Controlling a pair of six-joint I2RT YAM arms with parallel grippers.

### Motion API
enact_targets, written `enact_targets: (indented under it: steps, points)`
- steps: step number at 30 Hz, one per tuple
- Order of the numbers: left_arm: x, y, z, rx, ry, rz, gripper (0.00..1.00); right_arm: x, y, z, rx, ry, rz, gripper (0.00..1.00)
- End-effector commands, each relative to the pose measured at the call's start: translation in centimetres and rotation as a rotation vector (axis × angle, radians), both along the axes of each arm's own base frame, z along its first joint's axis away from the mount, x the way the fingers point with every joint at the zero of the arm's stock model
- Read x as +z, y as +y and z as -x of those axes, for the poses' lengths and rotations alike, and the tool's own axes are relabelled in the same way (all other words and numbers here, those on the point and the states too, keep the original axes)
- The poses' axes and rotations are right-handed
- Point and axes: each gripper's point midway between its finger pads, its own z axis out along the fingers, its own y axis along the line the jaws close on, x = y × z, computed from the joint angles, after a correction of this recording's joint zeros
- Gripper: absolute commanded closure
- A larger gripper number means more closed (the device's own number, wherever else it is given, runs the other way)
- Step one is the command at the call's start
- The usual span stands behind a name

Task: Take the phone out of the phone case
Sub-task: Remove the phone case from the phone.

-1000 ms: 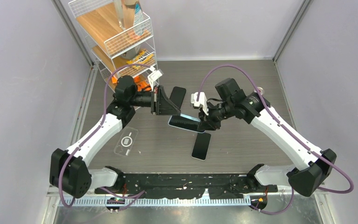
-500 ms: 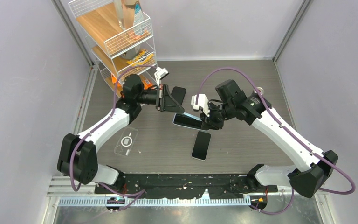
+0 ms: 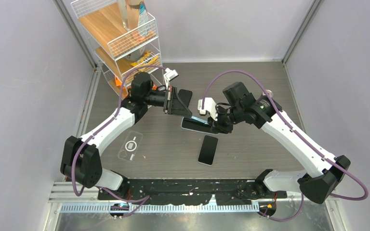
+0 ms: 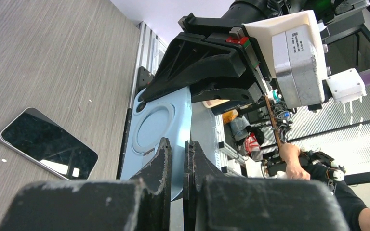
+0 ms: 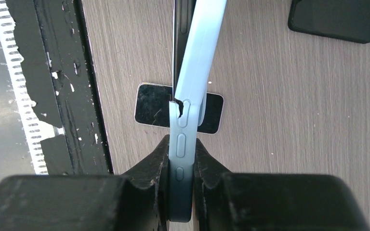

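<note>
Clamping the phone case (image 5: 197,48), the right gripper (image 5: 182,149) is pictured; the left gripper's (image 4: 177,154) hold cannot be told.

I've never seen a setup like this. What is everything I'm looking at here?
phone case: 1, light blue, held on edge between the two grippers, above the table
phone: 1, dark, partly in that case, one edge showing beside it
loose phone: 1, black screen, flat near the table's middle
black phone or case: 1, black, flat further back
clear case: 1, see-through, on the table's left side
wire rack: 1, white with wooden shelves, back left corner
snack packets: several, orange and yellow, in the rack
table: 1, grey-brown wood grain
arms: 2, white and black, purple cables
left gripper: 1, black, closed at the case's end
right gripper: 1, black, clamped on the case's side
</note>
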Motion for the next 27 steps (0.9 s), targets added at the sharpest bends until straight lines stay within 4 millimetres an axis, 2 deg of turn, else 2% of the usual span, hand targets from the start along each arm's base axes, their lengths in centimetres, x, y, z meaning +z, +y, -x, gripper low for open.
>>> enact_targets:
  steps: [1, 8, 15, 17, 20, 22, 24, 27]
  points:
    - [-3.7, -0.6, -4.1, 0.180, 0.027, -0.121, 1.00, 9.2, 4.0, 1.0, 0.190, -0.226, -0.290, 0.95]
    - [-4.0, -0.7, -4.7, 0.170, 0.000, -0.147, 1.00, 8.6, 3.9, 1.6, 0.207, -0.206, -0.284, 0.95]
    - [-2.2, 0.2, -2.9, 0.091, -0.132, -0.117, 0.99, 7.6, 3.5, 0.9, 0.160, -0.190, -0.268, 0.95]
    - [-1.5, 0.7, -1.9, 0.061, -0.189, -0.107, 0.88, 7.3, 3.2, 0.6, 0.144, -0.183, -0.267, 0.94]
    - [-0.5, 1.9, -0.9, 0.038, -0.227, -0.087, 0.57, 7.1, 2.7, 0.3, 0.121, -0.168, -0.269, 0.95]
    - [0.2, 2.8, -0.5, 0.034, -0.236, -0.074, 0.42, 6.8, 2.5, 0.3, 0.115, -0.152, -0.271, 0.94]
    - [0.8, 3.9, -0.2, 0.040, -0.289, -0.072, 0.31, 6.8, 2.3, 0.4, 0.114, -0.142, -0.275, 0.95]
    - [1.0, 5.4, 0.7, 0.040, -0.401, -0.107, 0.22, 7.4, 2.2, 1.0, 0.135, -0.124, -0.302, 0.95]
